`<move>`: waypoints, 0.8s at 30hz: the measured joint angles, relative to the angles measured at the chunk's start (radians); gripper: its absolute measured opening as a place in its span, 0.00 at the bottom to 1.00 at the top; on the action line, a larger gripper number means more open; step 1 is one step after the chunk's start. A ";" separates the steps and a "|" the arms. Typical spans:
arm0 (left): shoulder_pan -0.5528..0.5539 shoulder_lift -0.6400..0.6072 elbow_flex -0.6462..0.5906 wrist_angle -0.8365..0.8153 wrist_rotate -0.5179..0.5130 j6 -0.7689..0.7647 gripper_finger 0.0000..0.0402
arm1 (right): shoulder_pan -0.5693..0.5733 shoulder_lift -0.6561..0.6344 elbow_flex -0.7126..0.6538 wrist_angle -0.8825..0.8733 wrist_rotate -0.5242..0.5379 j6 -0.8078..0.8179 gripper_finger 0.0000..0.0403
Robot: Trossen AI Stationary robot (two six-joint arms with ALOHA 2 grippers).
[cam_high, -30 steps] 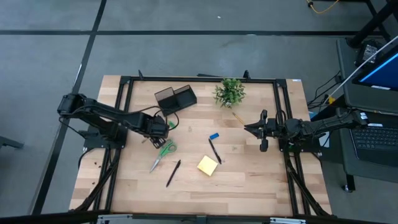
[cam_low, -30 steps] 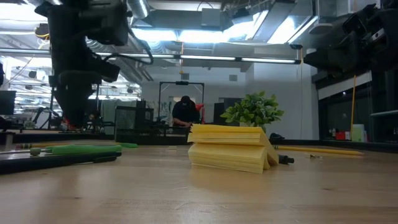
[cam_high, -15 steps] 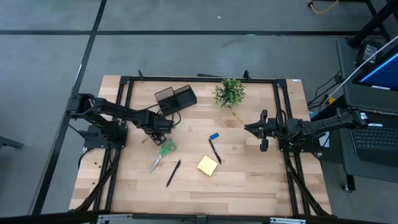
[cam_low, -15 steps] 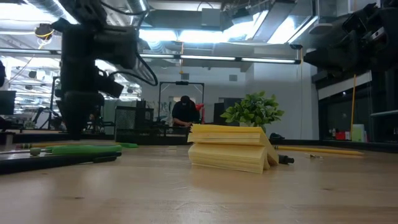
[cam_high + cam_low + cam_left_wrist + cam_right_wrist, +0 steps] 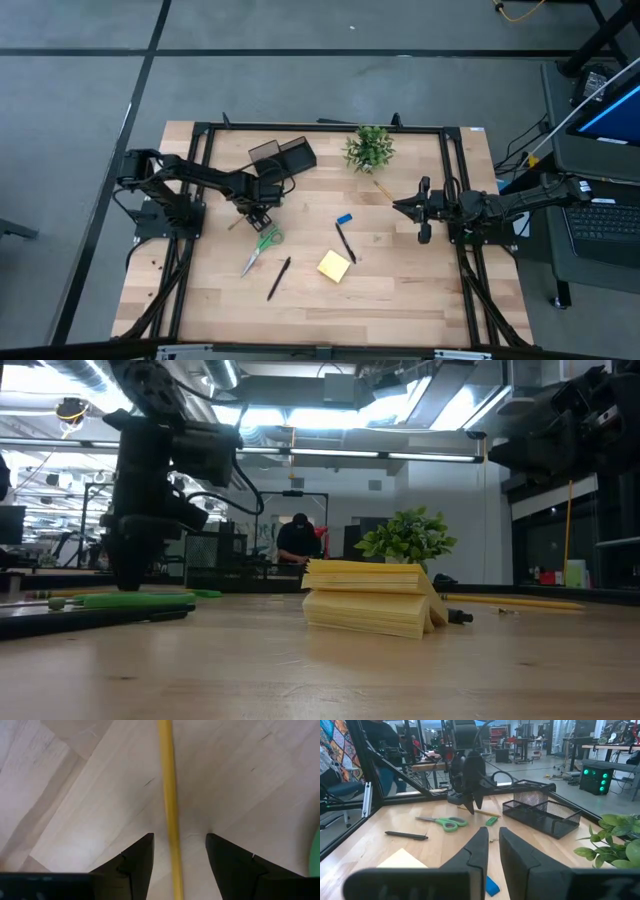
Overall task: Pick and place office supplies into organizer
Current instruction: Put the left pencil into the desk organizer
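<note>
My left gripper (image 5: 258,213) points straight down at the table, just beyond the green-handled scissors (image 5: 262,244). It is open, with one finger on each side of a yellow wooden pencil (image 5: 169,795) that lies flat on the wood. The pencil runs through the gap untouched. My right gripper (image 5: 397,206) waits level near the table's right side, its fingers a narrow gap apart (image 5: 493,829). The black mesh organizer (image 5: 282,157) stands toward the far edge. Two black pens (image 5: 278,278) (image 5: 345,243), the yellow sticky-note pad (image 5: 334,265), the blue block (image 5: 344,218) and the green block (image 5: 491,821) lie loose.
The small potted plant (image 5: 369,148) stands to the right of the organizer, with another thin pencil-like stick (image 5: 382,188) near it. A black frame (image 5: 200,180) runs along the table's left, far and right sides. A person shows in the room behind the table (image 5: 298,542).
My left gripper has tipped slightly, from pointing mostly down to nearly straight down. It has sunk toward the table and shifted slightly toward the near edge, ending astride the pencil beside the scissors. Nothing on the table has moved.
</note>
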 joint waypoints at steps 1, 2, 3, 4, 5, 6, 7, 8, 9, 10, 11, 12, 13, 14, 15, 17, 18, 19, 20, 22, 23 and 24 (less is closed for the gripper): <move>0.000 0.002 0.000 0.000 0.003 0.000 0.45 | 0.000 0.000 0.000 0.000 0.000 0.000 0.12; 0.000 0.003 0.000 0.001 0.005 0.000 0.45 | 0.000 0.000 0.000 0.000 0.000 0.000 0.12; 0.000 0.003 0.000 0.001 0.007 0.000 0.45 | 0.000 0.000 0.000 0.000 0.000 0.000 0.12; 0.000 0.004 0.000 0.001 0.010 -0.001 0.45 | 0.000 0.000 0.000 0.000 0.000 -0.001 0.12; -0.001 0.004 0.000 0.001 0.010 -0.001 0.45 | 0.000 0.000 0.000 0.000 0.000 -0.001 0.12; -0.003 0.004 0.000 0.001 0.010 -0.006 0.45 | 0.000 0.000 0.000 0.000 0.000 -0.001 0.12; -0.004 0.004 -0.001 0.002 0.010 -0.011 0.45 | 0.000 0.000 0.000 0.000 0.000 -0.001 0.12; -0.005 0.004 -0.001 0.003 0.011 -0.015 0.45 | 0.000 0.000 0.000 0.000 0.000 -0.001 0.12; -0.005 0.005 -0.001 0.004 0.012 -0.016 0.45 | 0.000 0.000 0.000 0.000 0.000 -0.001 0.12; -0.005 0.005 -0.001 0.005 0.012 -0.016 0.45 | 0.000 0.000 0.000 0.000 0.000 -0.001 0.12; -0.005 0.005 -0.001 0.005 0.013 -0.017 0.45 | 0.000 0.000 0.000 0.000 0.000 -0.001 0.12; -0.005 0.005 -0.002 0.006 0.013 -0.013 0.45 | 0.000 0.000 0.000 0.000 0.000 -0.001 0.12; -0.005 0.005 -0.002 0.007 0.013 -0.004 0.45 | 0.000 0.000 0.000 0.000 0.000 -0.001 0.12; -0.005 0.005 -0.002 0.007 0.013 0.003 0.45 | 0.000 0.000 0.000 0.000 0.000 0.002 0.12; -0.005 0.005 -0.002 0.008 0.014 0.006 0.45 | 0.000 0.000 0.000 0.000 -0.001 0.003 0.12; -0.005 0.005 -0.003 0.009 0.015 0.014 0.45 | 0.000 0.000 0.000 0.000 -0.002 0.003 0.12; -0.005 0.005 -0.003 0.009 0.016 0.020 0.45 | 0.000 0.000 0.000 0.000 -0.002 0.003 0.12; -0.005 0.005 -0.003 0.010 0.021 0.030 0.45 | 0.000 0.000 0.000 0.000 -0.002 0.003 0.12; -0.004 0.005 -0.003 0.011 0.030 0.041 0.45 | 0.000 0.000 0.000 0.000 -0.003 0.003 0.12; 0.005 0.006 -0.003 0.013 0.050 0.068 0.45 | 0.000 0.000 0.000 0.000 -0.003 0.004 0.12; 0.008 0.006 -0.003 0.014 0.056 0.079 0.45 | 0.000 0.000 0.000 0.000 -0.003 0.004 0.12; 0.012 0.006 -0.003 0.015 0.059 0.087 0.44 | 0.000 0.000 0.000 0.000 -0.003 0.004 0.12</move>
